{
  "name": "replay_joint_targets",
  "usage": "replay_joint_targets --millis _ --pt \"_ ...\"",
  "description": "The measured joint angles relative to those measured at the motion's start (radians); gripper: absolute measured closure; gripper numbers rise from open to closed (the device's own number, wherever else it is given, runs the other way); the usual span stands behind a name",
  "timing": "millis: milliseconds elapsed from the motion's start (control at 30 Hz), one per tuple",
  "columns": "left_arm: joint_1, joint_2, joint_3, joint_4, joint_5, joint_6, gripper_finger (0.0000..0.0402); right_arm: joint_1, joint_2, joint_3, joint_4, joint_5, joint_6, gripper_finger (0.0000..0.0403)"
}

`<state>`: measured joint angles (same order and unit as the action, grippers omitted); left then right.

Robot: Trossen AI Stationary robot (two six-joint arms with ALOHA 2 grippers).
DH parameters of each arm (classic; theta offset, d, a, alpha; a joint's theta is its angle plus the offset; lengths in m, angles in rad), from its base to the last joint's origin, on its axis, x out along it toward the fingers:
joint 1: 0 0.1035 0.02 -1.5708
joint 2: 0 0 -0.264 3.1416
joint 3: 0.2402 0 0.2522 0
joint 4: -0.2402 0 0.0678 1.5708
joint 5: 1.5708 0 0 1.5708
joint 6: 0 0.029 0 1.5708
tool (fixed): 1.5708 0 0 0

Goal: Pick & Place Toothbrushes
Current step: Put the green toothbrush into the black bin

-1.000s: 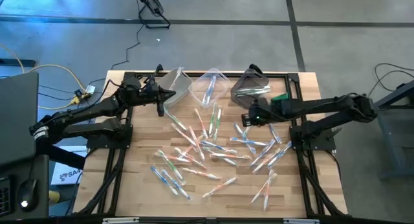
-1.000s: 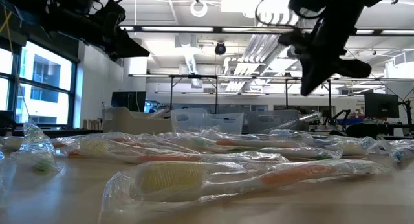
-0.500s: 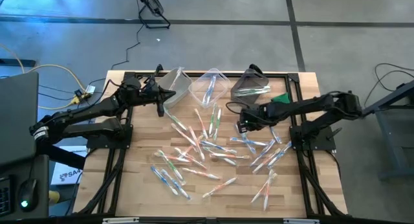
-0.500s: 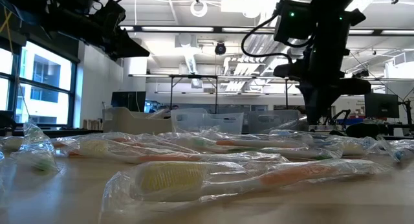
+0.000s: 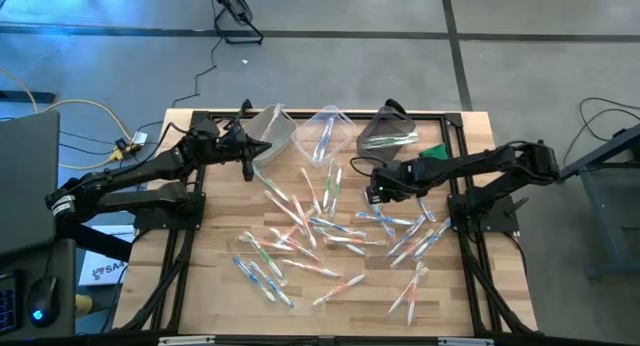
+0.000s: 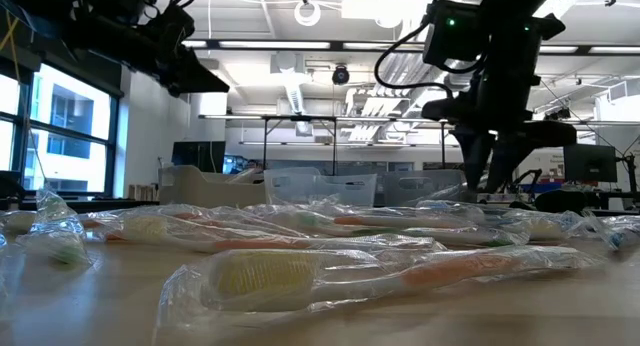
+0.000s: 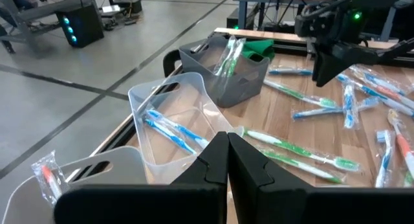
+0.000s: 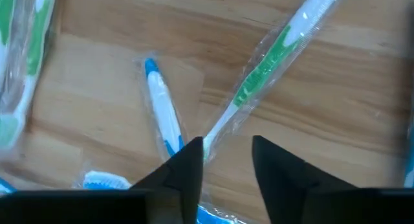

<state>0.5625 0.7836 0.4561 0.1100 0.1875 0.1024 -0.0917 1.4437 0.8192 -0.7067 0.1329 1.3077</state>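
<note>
- Right gripper (image 8: 223,160) is parted over a green toothbrush (image 8: 268,65), centre-right of the table.
- Handle should be straddled squarely before closing.
- Left gripper (image 7: 226,160) is pressed together, upper left.

No text, label, brand or number can be read in any view. A white sheet (image 5: 100,270) on the floor left of the table (image 5: 200,286) bears dark print, but it is too small to make out.
</note>
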Motion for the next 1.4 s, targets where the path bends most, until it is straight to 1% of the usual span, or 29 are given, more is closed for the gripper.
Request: replay_joint_targets --millis 100,167,267,433,600,733,900,1000,1233,1300,1400 --pt "0.000 0.000 0.000 -0.013 0.000 0.000 0.0401 0.000 0.003 0.000 0.000 0.014 0.064 0.0248" --pt "0.000 0.000 0.000 -0.012 0.000 0.000 0.0401 0.007 0.016 0.000 0.001 0.041 0.104 0.0242" --pt "0.000 0.000 0.000 -0.008 0.000 -0.001 0.0401 0.014 0.039 0.000 0.008 0.093 0.150 0.0242" --pt "0.000 0.000 0.000 -0.008 0.001 0.000 0.0401 0.014 0.112 0.000 0.040 0.136 0.188 0.0247" --pt "0.000 0.000 0.000 -0.009 0.001 0.001 0.0401 0.013 0.199 0.000 0.054 0.135 0.214 0.0247" --pt "0.000 0.000 0.000 -0.008 0.001 0.002 0.0401 0.015 0.239 0.006 0.052 0.131 0.232 0.0253" --pt "0.000 0.000 0.000 -0.008 0.004 0.001 0.0401 0.027 0.239 0.003 0.050 0.122 0.240 0.0283" --pt "0.000 0.000 0.000 -0.008 0.004 0.000 0.0401 0.034 0.227 0.002 0.049 0.121 0.241 0.0313" --pt "0.000 0.000 0.000 -0.008 0.004 -0.001 0.0402 0.045 0.214 0.001 0.030 0.071 0.243 0.0379" --pt "0.000 0.000 0.000 -0.008 0.004 -0.001 0.0402 0.045 0.213 0.002 0.013 0.056 0.242 0.0389" --pt "0.000 0.000 0.000 -0.008 0.004 -0.004 0.0402 0.045 0.213 0.002 0.004 0.029 0.242 0.0392"
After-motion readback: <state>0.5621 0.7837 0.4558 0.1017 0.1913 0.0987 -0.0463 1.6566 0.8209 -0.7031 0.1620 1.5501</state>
